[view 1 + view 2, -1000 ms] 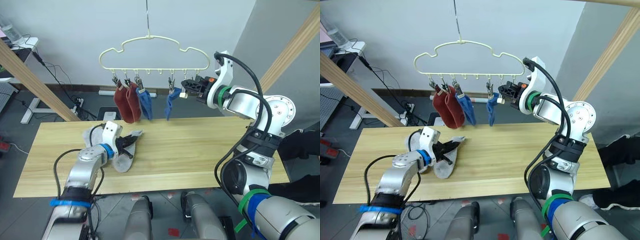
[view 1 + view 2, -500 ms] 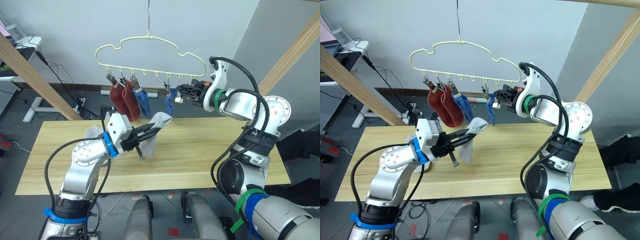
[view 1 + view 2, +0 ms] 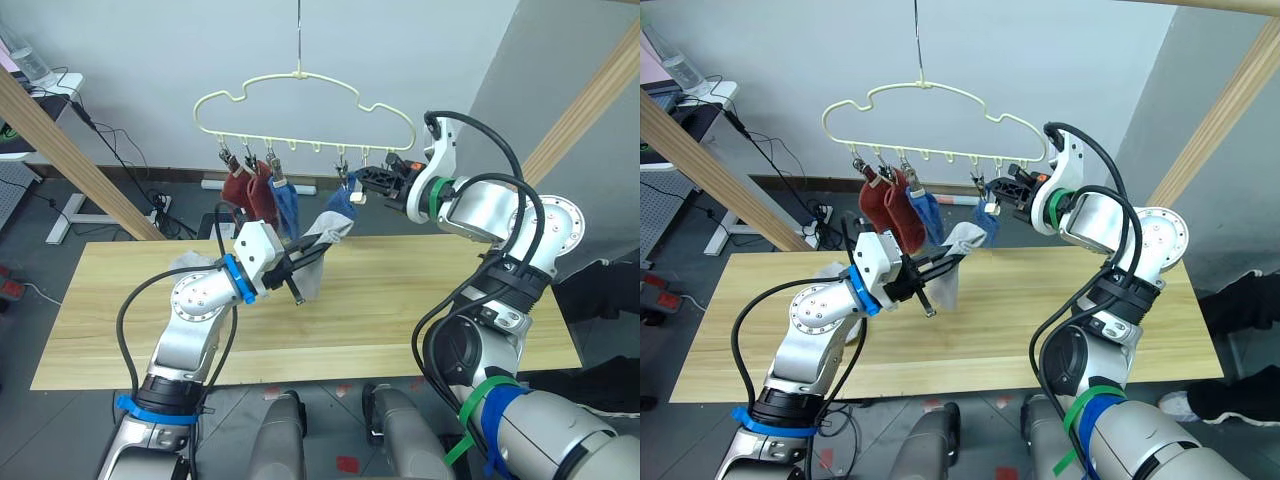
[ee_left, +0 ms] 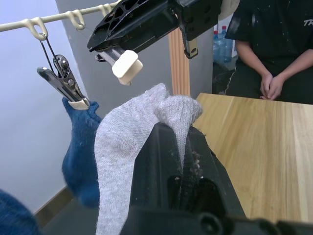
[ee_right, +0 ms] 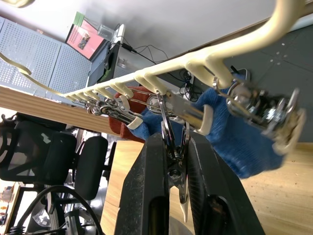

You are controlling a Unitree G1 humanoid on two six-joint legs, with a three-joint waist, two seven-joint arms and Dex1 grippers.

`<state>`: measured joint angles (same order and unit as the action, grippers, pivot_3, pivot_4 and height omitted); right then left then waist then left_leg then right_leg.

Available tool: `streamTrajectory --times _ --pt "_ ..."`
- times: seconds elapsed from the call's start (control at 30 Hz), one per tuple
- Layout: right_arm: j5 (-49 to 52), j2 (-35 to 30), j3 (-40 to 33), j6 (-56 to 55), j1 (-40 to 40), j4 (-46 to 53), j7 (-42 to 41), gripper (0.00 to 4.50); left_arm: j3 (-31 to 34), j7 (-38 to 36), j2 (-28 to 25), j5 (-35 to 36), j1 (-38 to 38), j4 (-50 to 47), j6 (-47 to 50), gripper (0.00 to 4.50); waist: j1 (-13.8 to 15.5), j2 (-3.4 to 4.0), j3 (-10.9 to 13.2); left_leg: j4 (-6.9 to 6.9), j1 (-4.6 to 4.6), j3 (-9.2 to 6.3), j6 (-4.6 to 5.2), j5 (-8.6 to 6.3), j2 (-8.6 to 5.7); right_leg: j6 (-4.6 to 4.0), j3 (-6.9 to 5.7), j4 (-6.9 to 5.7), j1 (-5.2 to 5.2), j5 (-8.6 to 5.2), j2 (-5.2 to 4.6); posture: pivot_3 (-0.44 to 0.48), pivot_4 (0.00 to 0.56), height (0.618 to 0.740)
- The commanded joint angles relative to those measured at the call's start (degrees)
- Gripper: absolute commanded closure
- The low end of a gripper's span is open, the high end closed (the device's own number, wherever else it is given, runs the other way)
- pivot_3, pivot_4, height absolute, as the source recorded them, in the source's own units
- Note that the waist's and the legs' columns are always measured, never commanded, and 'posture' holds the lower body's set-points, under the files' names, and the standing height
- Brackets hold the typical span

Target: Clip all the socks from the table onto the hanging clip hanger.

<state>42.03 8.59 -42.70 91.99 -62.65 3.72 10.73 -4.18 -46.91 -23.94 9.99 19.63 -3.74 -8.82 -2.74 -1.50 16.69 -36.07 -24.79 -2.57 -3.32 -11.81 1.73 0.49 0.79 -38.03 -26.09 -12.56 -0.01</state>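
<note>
- a light grey sock (image 3: pixel 322 238) is pinched at its cuff in the left claw (image 3: pixel 300 262) and raised off the worktop (image 3: pixel 420 300), its top edge lifted toward the clip row, likely so the fabric can slide into a clip's mouth.
- the clip hanger (image 3: pixel 300 105) hangs by its hook above the far edge of the worktop; two rust-red socks (image 3: pixel 250 195) and two blue socks (image 3: pixel 287 205) already dangle from clips on its left and middle.
- the right claw (image 5: pixel 174 161) is closed on a free silver clip (image 5: pixel 174 142) just right of the second blue sock, apparently squeezing its handles to hold the mouth ready.
- the other grey sock (image 3: pixel 190 264) lies on the worktop behind the left arm, waiting its turn.
- a person (image 4: pixel 274 44) in dark clothes sits beyond the worktop, hands clasped, well apart from the work.
</note>
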Motion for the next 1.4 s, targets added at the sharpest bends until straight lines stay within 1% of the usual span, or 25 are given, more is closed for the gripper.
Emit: streamTrajectory --times 0.03,0.23,0.53,0.87,1.07,1.4 --pt "2.2 2.1 -0.4 0.5 -1.2 1.4 1.8 4.31 0.1 0.8 0.3 -0.2 1.0 -0.5 -1.9 4.49 0.0 0.00 0.0 0.00 0.00 0.01 0.00 0.00 0.00 0.00 0.00 0.00 0.00 0.00 0.00 -0.017 0.276 0.740" --pt "4.6 1.9 0.2 0.5 -0.6 1.6 3.7 4.31 0.9 2.6 0.8 0.3 2.6 0.8 -1.2 4.49 -0.1 0.00 0.0 0.00 0.00 0.00 0.00 0.00 0.00 0.00 -0.01 0.00 0.00 0.00 0.00 -0.018 0.276 0.740" --pt "7.4 2.3 0.3 0.5 -0.5 1.6 6.3 4.31 0.0 3.7 1.8 0.3 4.1 1.7 -0.5 4.49 -0.1 0.00 0.0 0.00 -0.01 0.01 0.00 0.00 0.00 0.00 0.00 -0.01 0.00 0.00 0.00 -0.024 0.276 0.740" --pt "10.0 3.3 -0.2 0.5 -0.6 1.5 9.1 4.31 -0.7 3.0 2.3 0.3 4.8 2.4 0.0 4.49 -0.4 0.00 0.0 -0.01 -0.01 0.01 0.00 0.00 0.01 0.00 0.01 -0.02 0.00 0.00 0.02 -0.031 0.280 0.740" --pt "10.3 2.7 -0.9 0.5 -1.2 0.9 9.8 4.31 -0.6 2.0 1.7 1.0 3.5 1.4 0.4 4.49 -0.4 0.00 0.0 0.00 -0.01 0.01 0.00 0.00 0.00 0.00 0.01 -0.01 -0.01 0.00 0.02 -0.033 0.284 0.740" --pt "12.5 3.9 -1.1 0.5 -1.1 1.2 11.8 4.31 -1.2 2.7 2.8 0.3 5.0 3.0 0.1 4.49 -0.4 0.00 0.0 0.00 -0.01 0.01 0.01 0.00 0.00 0.00 0.01 -0.01 0.00 0.00 0.01 -0.034 0.287 0.740"
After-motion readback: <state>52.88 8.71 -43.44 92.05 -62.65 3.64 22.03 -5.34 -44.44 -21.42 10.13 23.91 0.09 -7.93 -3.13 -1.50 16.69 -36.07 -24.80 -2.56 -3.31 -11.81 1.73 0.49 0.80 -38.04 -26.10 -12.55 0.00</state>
